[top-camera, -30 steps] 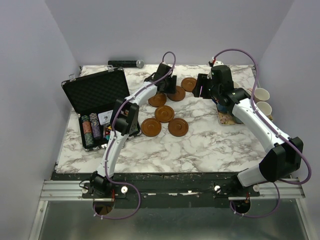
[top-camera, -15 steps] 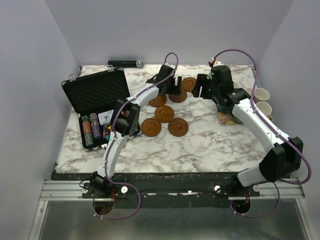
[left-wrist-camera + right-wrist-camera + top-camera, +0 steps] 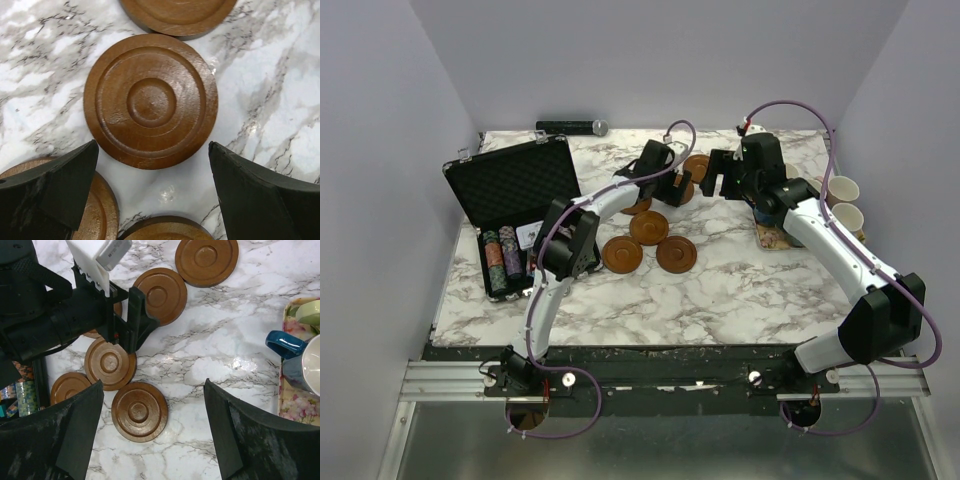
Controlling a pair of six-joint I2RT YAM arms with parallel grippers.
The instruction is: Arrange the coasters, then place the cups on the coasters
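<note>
Several reddish-brown coasters lie flat on the marble: three in a cluster (image 3: 648, 228), three farther back (image 3: 698, 167). My left gripper (image 3: 672, 180) hangs open above a coaster (image 3: 151, 101), fingers apart on either side, holding nothing. My right gripper (image 3: 153, 384) is open over bare marble beside another coaster (image 3: 139, 411). A dark blue cup (image 3: 292, 357) and a pale green cup (image 3: 310, 312) stand on the floral tray (image 3: 295, 412). Two more cups (image 3: 845, 203) show cream insides at the right edge.
An open black case (image 3: 510, 195) with striped poker chips (image 3: 500, 262) fills the left side. A black microphone (image 3: 570, 127) lies at the back edge. The left arm (image 3: 60, 322) crosses the right wrist view, close to my right gripper.
Both grippers have opened wide. The left gripper has shifted right and sits over a coaster; the right gripper has stayed in place.
</note>
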